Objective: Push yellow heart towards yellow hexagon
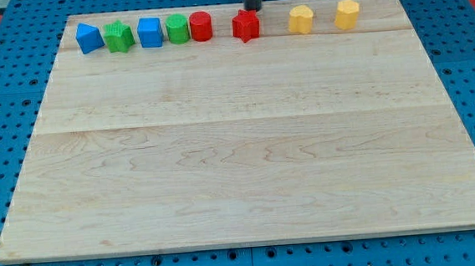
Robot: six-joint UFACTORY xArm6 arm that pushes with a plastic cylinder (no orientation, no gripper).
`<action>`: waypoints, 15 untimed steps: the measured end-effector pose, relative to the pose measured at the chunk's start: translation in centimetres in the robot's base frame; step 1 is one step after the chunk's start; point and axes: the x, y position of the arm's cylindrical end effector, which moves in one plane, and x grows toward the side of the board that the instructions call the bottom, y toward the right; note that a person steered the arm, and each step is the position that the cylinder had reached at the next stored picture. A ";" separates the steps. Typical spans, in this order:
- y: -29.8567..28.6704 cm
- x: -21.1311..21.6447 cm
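Observation:
The yellow heart sits near the view's top, right of centre, on the wooden board. The yellow hexagon stands just to its right, a small gap between them. My tip is at the view's top edge, directly above the red star and to the left of the yellow heart, not touching the heart.
Along the board's top edge, left of the red star, stand a red cylinder, a green cylinder, a blue cube, a green star and a blue block. Blue pegboard surrounds the board.

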 end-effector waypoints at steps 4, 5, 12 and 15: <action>1.8 1.4; 0.9 1.4; 1.4 1.1; 4.6 3.5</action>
